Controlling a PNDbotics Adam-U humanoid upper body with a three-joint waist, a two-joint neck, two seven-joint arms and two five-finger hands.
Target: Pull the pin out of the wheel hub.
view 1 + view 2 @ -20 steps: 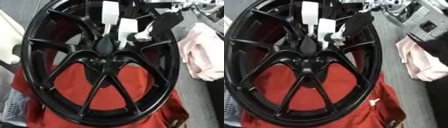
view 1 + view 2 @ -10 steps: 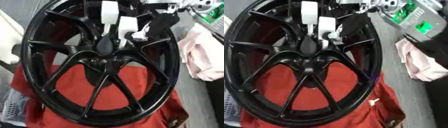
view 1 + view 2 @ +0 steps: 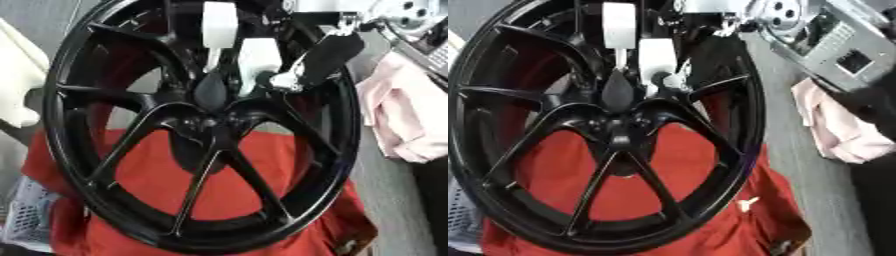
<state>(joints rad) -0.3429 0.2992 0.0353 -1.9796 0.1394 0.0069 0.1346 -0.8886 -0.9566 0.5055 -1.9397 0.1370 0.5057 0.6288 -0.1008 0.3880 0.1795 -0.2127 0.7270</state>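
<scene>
The right hand (image 3: 262,70) reaches into the black wheel (image 3: 96,195) above its hub (image 3: 210,125), fingers closed on something white.

The wheel hub (image 3: 206,127) is seen as a large glossy black alloy wheel, lying flat, its open face turned toward the camera. Slim black spokes are spread from a dark centre boss out to a deep rim. Its lower rim is set on a red cloth (image 3: 227,185), near the cloth's middle, and red is seen through the gaps between the lower spokes. Just above the boss, between the upper spokes, 2 white blocks and a small pale rounded piece (image 3: 282,80) are seen; whether that piece is the pin cannot be told.
</scene>
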